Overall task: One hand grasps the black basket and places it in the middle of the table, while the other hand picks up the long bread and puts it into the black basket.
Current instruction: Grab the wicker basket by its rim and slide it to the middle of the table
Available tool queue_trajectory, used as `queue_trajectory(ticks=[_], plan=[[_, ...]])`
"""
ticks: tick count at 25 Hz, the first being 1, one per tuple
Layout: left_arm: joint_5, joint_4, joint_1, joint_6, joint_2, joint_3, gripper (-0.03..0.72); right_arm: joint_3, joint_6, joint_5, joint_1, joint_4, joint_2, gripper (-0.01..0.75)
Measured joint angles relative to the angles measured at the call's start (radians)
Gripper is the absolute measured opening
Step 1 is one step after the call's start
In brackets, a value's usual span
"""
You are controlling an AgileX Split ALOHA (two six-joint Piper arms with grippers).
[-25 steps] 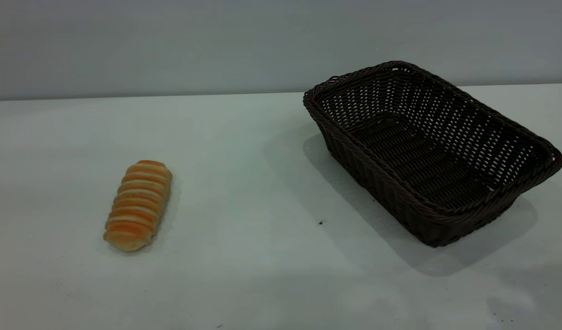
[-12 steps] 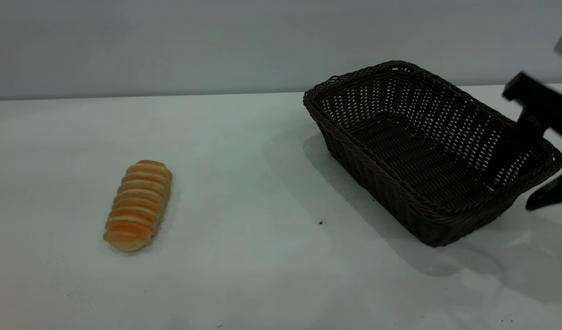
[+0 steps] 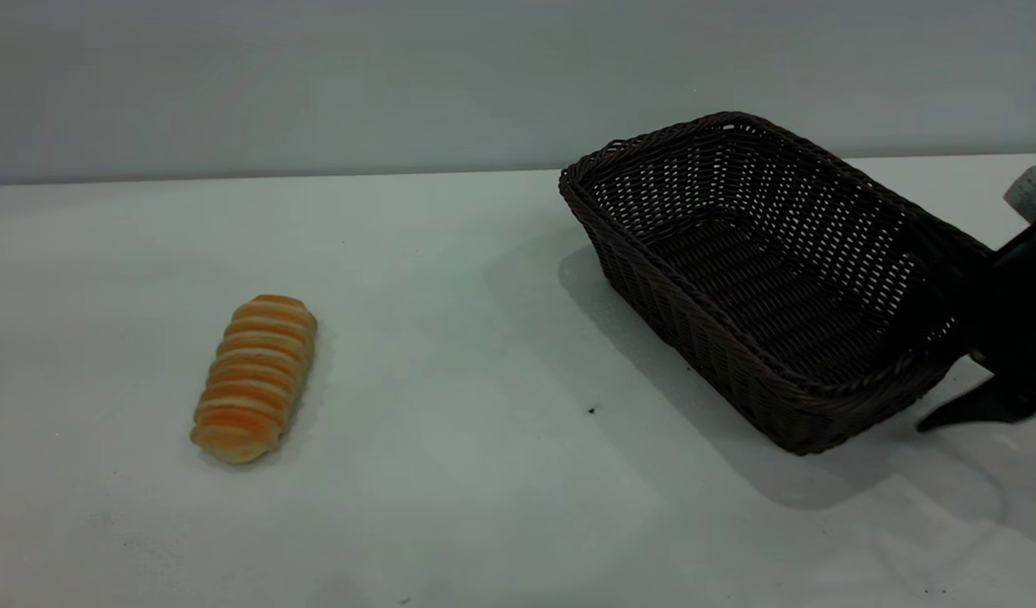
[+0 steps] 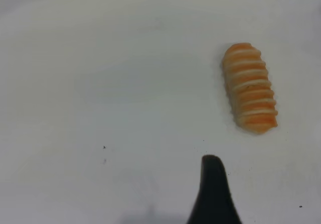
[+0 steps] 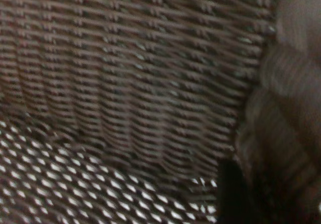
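Observation:
The black basket (image 3: pixel 695 338) stands on the table (image 3: pixel 484 279) at the right, lying at an angle. My right gripper (image 3: pixel 957 346) is at its right end, open, with one finger inside the basket and the other outside over the rim. The right wrist view shows the woven wall (image 5: pixel 125 83) close up and one dark finger (image 5: pixel 228 194). The long bread (image 3: pixel 254 378) lies on the table at the left. In the left wrist view the bread (image 4: pixel 249 94) lies some way beyond one finger (image 4: pixel 213 184) of my left gripper, which is open and empty.
A grey wall runs behind the table's back edge (image 3: pixel 273 177). Bare tabletop lies between the bread and the basket, with a small dark speck (image 3: pixel 591 411) on it.
My right arm has come in from the right edge and dropped down to the basket's right end. The basket and the bread have not moved.

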Motion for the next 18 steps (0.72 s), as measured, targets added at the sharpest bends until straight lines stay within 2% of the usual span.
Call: queue_trajectory(ticks=[3,5,9,12,18], plan=[[-0.001,0.000,0.000,0.001,0.000,0.000,0.579,-0.014,-0.001,-0.001,0.000,0.011,0.004,0.159],[0.001,-0.001,0.000,0.001,0.000,0.000,0.579,-0.019,0.003,-0.003,-0.002,0.024,0.003,0.092],[0.002,-0.001,0.000,0.001,0.000,0.000,0.579,-0.030,-0.009,0.020,-0.003,-0.008,0.001,0.092],[0.002,-0.001,0.000,0.001,0.000,0.000,0.579,-0.102,-0.008,0.084,-0.004,-0.125,0.001,0.092],[0.002,-0.001,0.000,0.001,0.000,0.000,0.579,-0.408,0.019,0.423,0.036,-0.505,0.067,0.092]])
